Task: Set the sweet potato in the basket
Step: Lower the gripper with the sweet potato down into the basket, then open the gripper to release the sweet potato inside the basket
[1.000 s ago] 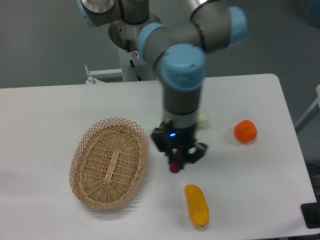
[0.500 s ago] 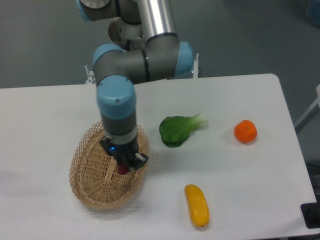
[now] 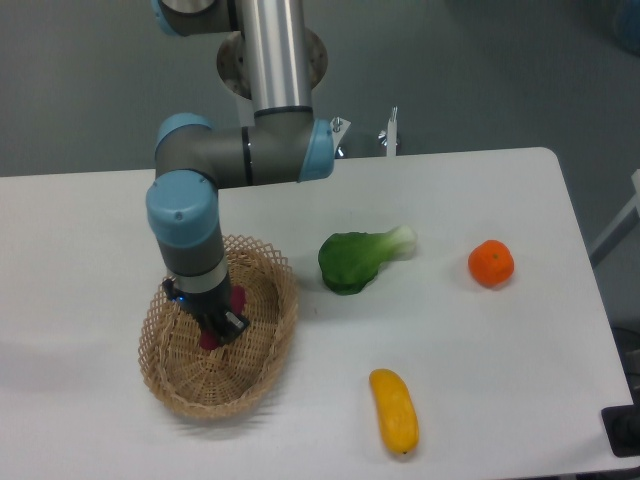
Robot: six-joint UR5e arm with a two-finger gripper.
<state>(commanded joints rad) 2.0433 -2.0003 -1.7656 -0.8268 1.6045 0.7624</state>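
Note:
The tan woven wicker basket (image 3: 262,345) lies on the left half of the white table. My gripper (image 3: 212,330) reaches down into the middle of it. Dark magenta-red bits of the sweet potato (image 3: 208,341) show at the fingertips, low over the basket floor; the gripper body hides most of it. The fingers look closed on it. I cannot tell whether the sweet potato touches the basket bottom.
A green leafy vegetable (image 3: 357,259) lies right of the basket. A round orange fruit (image 3: 491,263) sits at the right. A yellow elongated vegetable (image 3: 394,410) lies near the front edge. The arm's elbow (image 3: 240,155) hangs above the basket's far rim.
The gripper has carried the sweet potato left from the table's middle to over the basket, then further left and down into it. The green vegetable came into view as the arm left.

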